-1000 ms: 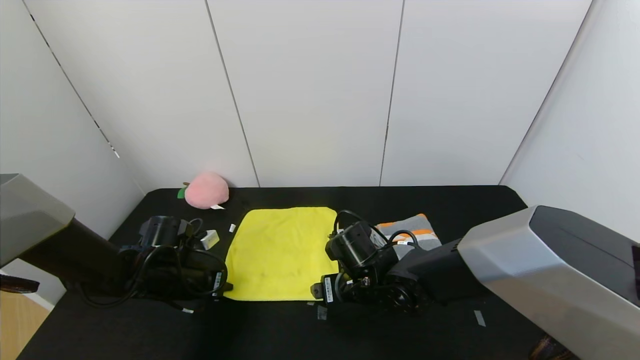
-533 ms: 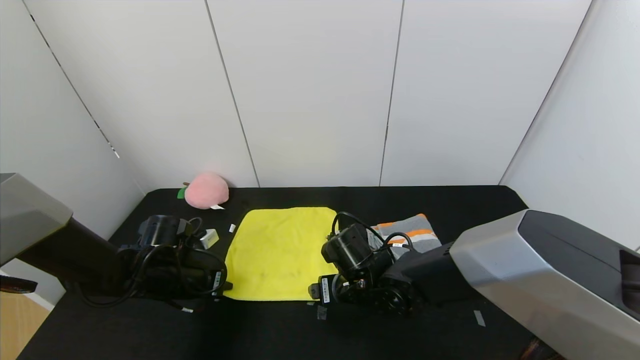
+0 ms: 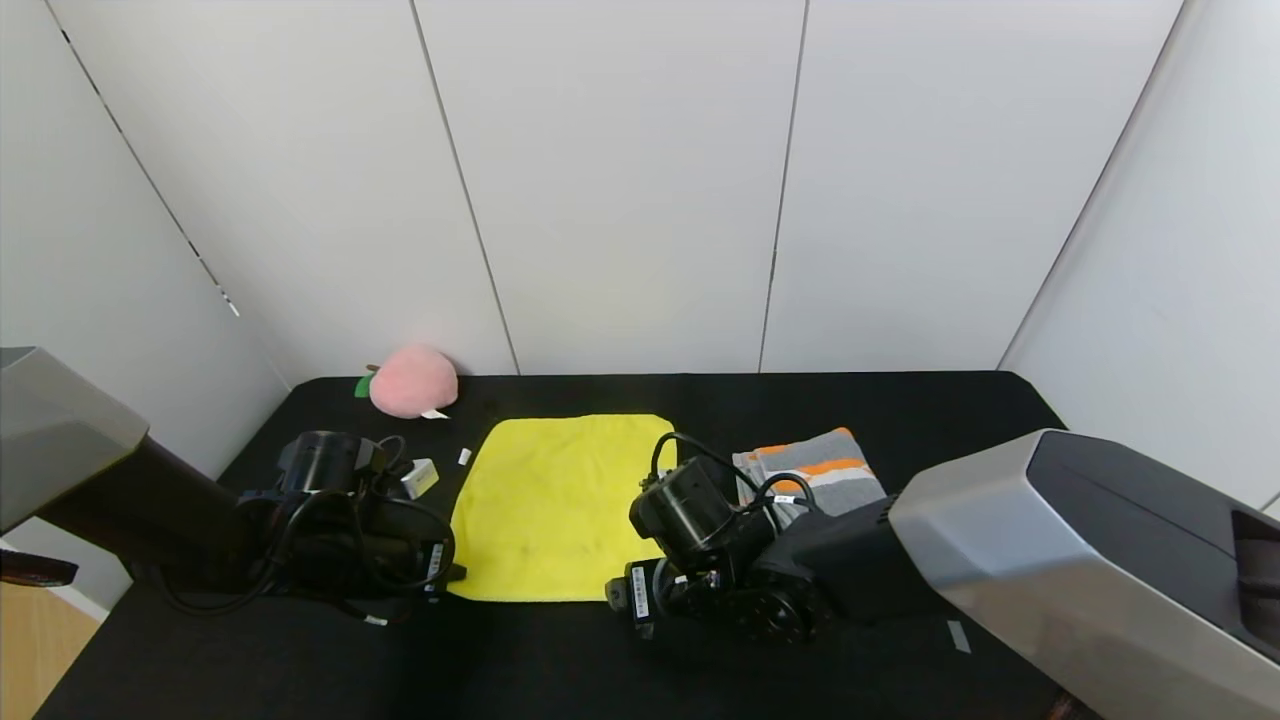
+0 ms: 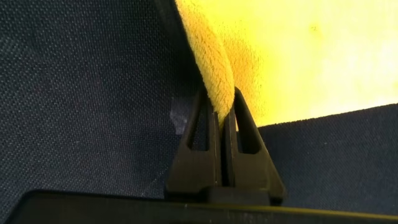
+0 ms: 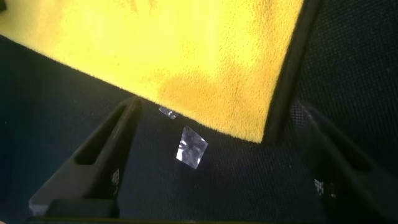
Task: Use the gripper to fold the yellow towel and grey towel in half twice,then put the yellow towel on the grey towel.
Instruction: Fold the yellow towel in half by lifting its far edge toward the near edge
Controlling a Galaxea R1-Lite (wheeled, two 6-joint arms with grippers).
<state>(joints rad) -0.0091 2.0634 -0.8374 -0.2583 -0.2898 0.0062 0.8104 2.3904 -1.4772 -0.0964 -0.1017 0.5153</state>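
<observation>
Head view shows the yellow towel (image 3: 560,505) lying flat on the black worktop (image 3: 900,410), with the grey towel (image 3: 815,470) just beside it on the right. The left end effector (image 4: 224,134) is clamped on the yellow towel's near left corner. The right end effector (image 5: 214,155) hangs over the near right corner with jaws spread wide, holding nothing. A pink plush (image 3: 413,381) sits at the back left.

The left gripper (image 4: 224,109) is sitting at lower centre of the frame, its black fingers (image 4: 199,134) pinching a raised edge of the yellow towel (image 4: 298,56). The towel is filling the upper right, and dark cloth (image 4: 81,99) is covering the rest.
</observation>
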